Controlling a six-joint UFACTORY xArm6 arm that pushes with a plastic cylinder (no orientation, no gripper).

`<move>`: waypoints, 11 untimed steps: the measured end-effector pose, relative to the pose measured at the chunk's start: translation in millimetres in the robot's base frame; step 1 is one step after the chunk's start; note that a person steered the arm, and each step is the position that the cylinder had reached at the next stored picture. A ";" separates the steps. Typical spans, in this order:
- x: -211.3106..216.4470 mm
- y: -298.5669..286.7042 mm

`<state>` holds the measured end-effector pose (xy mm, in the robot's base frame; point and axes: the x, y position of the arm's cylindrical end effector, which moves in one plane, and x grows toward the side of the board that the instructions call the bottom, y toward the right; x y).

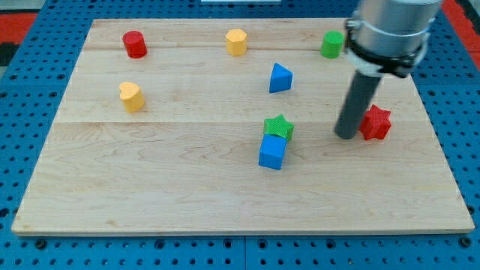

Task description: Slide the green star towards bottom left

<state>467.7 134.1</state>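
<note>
The green star (279,126) lies right of the board's middle, touching the top edge of a blue cube (273,151) just below it. My tip (347,136) stands on the board to the star's right, about a block and a half away. It is right beside the left side of a red star (376,123). The rod rises toward the view's top right.
A blue triangular block (280,78) sits above the green star. A green cylinder (332,43), a yellow block (236,42) and a red cylinder (135,44) line the top. A yellow heart (131,97) is at the left. The wooden board (150,195) rests on a blue pegboard.
</note>
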 end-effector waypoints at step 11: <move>46.0 -284.2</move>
